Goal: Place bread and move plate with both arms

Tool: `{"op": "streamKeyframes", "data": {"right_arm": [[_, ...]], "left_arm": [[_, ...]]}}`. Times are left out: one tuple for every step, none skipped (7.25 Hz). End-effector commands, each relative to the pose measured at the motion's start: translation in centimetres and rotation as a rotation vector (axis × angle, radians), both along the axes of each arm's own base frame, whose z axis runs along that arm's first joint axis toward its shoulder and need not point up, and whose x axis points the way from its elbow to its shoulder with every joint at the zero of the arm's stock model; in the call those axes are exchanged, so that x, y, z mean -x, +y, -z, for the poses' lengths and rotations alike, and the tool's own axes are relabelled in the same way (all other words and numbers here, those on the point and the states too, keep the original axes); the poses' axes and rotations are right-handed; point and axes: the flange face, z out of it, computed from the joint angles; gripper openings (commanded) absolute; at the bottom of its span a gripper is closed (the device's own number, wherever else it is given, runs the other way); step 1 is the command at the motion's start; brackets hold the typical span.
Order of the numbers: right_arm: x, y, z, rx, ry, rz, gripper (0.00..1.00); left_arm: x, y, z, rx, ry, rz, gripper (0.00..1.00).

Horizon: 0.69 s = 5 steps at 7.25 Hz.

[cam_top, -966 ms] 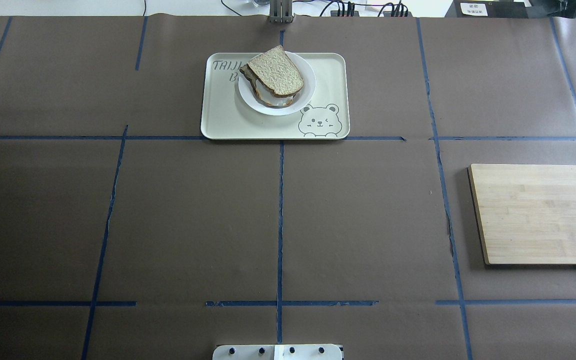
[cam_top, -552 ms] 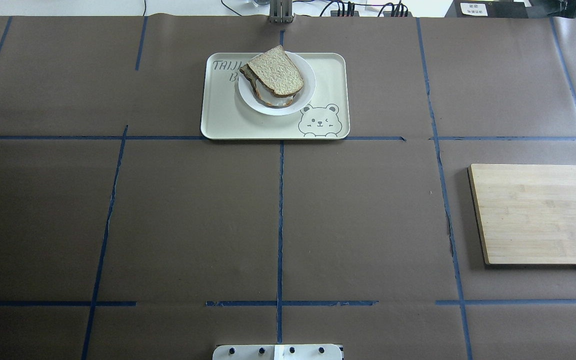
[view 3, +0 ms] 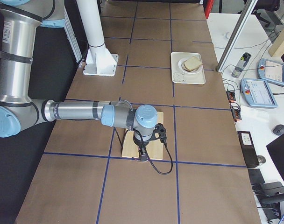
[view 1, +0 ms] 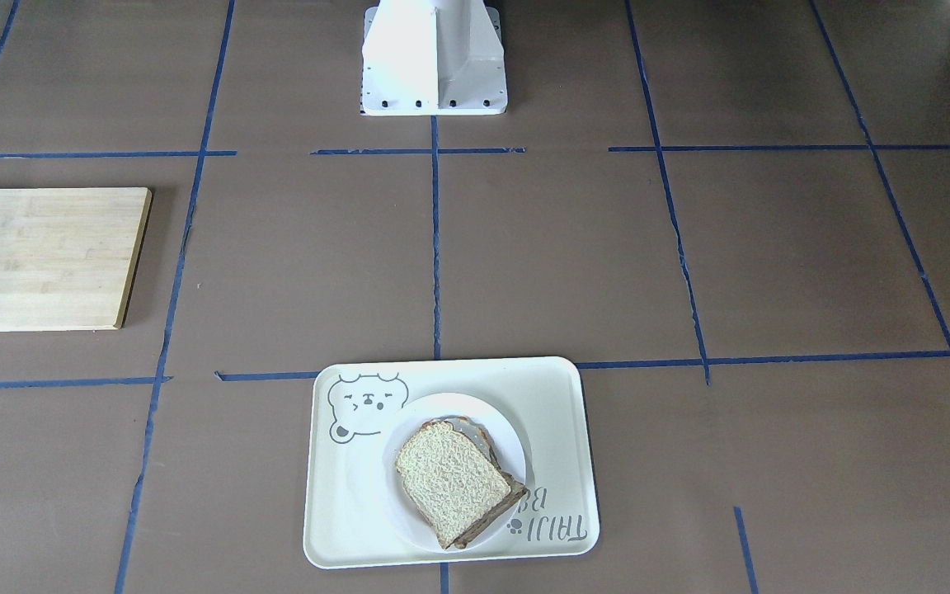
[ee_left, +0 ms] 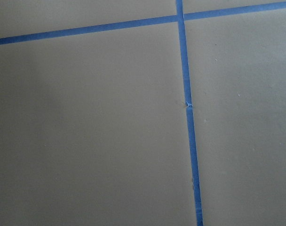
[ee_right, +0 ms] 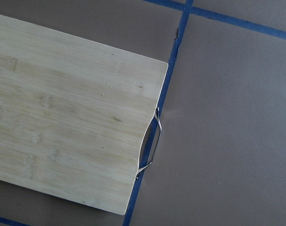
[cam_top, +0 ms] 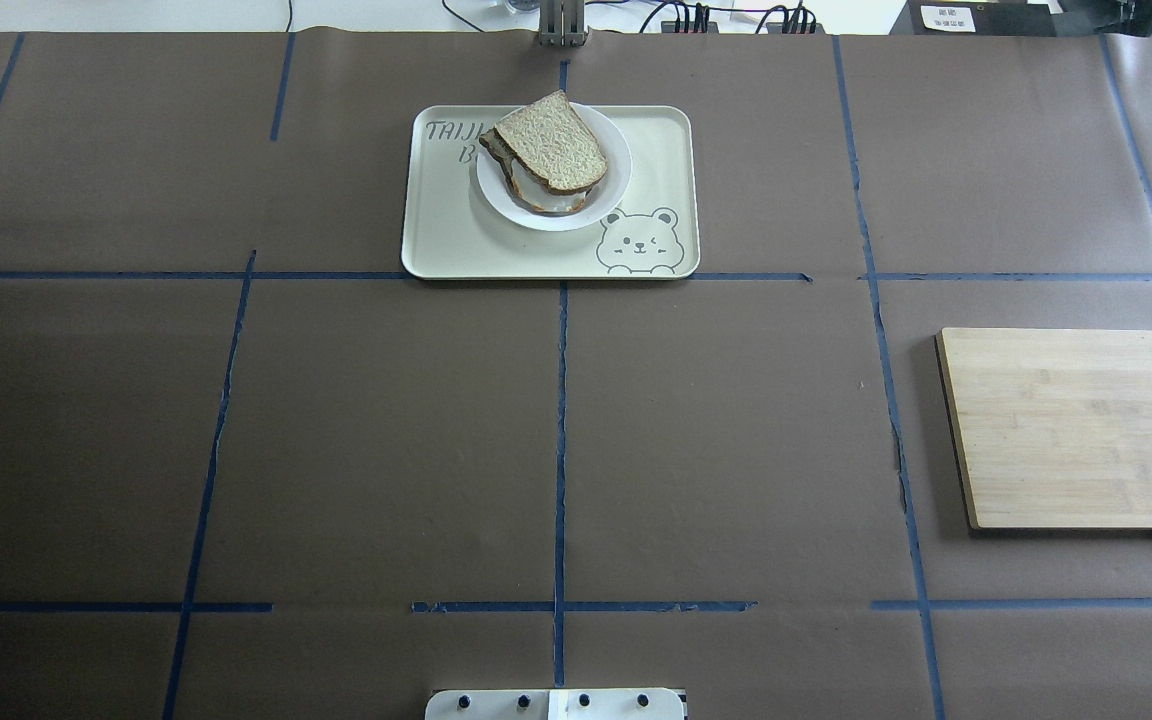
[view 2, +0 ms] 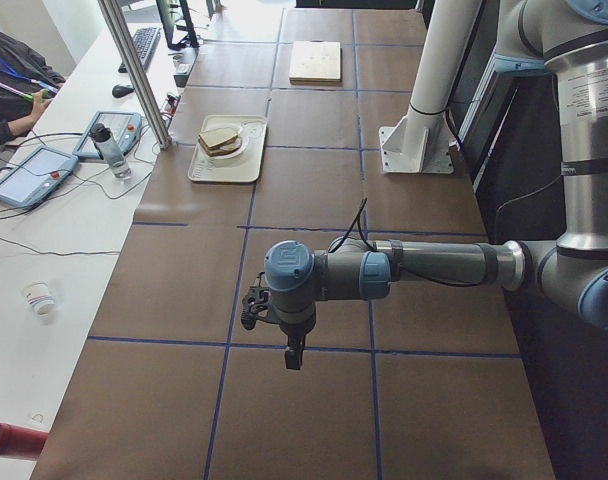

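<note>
The bread is a pale slice lying on top of an egg-bearing slice on the small white plate. The plate stands on the cream bear tray at the far middle of the table. They also show in the front-facing view: bread, plate, tray. Neither gripper shows in the overhead or front views. My left gripper hangs over bare table, far from the tray. My right gripper hangs over the wooden board. I cannot tell whether either is open or shut.
A bamboo cutting board with a metal handle lies on the robot's right side. The white pedestal base stands at the near middle edge. Blue tape lines cross the brown table cover. Operators' devices lie beyond the far edge.
</note>
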Motion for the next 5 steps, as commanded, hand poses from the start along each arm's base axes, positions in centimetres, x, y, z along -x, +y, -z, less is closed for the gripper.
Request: {"op": "streamKeyframes", "data": {"right_arm": [[-0.02, 0.08, -0.05, 0.001, 0.0, -0.001, 1.0], [-0.03, 0.08, -0.06, 0.001, 0.001, -0.001, 1.0], [-0.03, 0.08, -0.06, 0.001, 0.001, -0.001, 1.0], [-0.02, 0.08, -0.05, 0.001, 0.0, -0.001, 1.0], [-0.02, 0.08, -0.05, 0.001, 0.0, -0.001, 1.0]], "left_arm": [[0.01, -0.06, 0.09, -0.008, -0.002, 0.0, 1.0], [0.01, -0.11, 0.15, -0.014, -0.002, 0.0, 1.0], [0.01, -0.1, 0.08, -0.013, -0.002, 0.0, 1.0], [0.01, -0.1, 0.08, -0.013, -0.002, 0.0, 1.0], [0.01, -0.08, -0.01, -0.01, -0.002, 0.0, 1.0]]}}
